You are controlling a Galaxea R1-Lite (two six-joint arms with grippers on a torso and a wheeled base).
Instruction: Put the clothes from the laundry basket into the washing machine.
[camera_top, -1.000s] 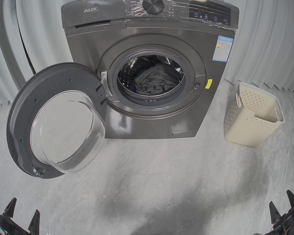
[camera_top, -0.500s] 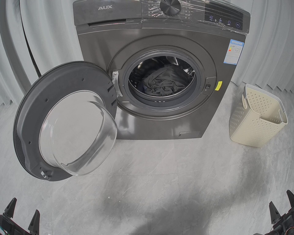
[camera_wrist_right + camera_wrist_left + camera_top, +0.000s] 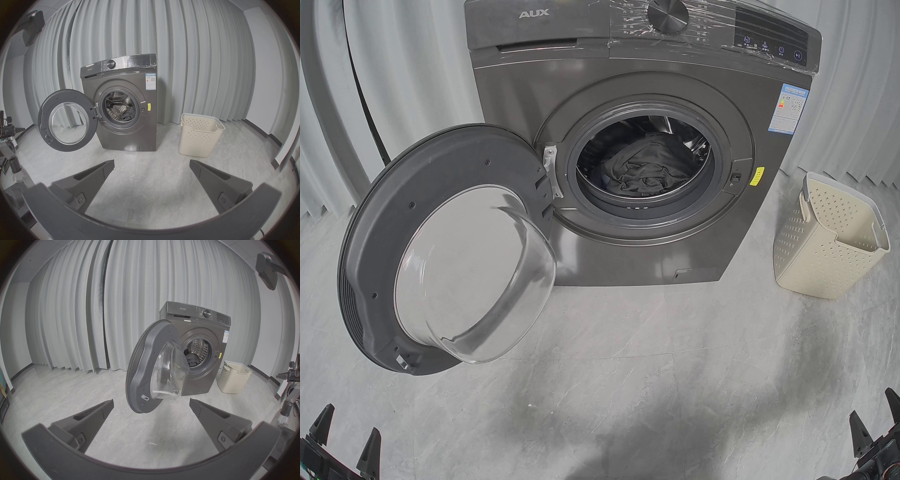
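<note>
Head view | left gripper (image 3: 350, 420) above the floor (image 3: 650, 387), fingers apart | round door (image 3: 381, 250) swung wide open | washing machine (image 3: 637, 62), dark clothes (image 3: 647, 165) heaped inside it | cream laundry basket (image 3: 806, 250) standing on the floor near the machine | right gripper (image 3: 872, 406), fingers apart

The room is hung with pleated grey curtains (image 3: 412, 94). The floor (image 3: 650, 375) is laid with pale grey marbled tiles. A white wall (image 3: 265, 93) is edged with dark skirting (image 3: 259, 129).

The head view's lower edge cuts off most of the left pincer (image 3: 350, 420) and right pincer (image 3: 872, 403).
</note>
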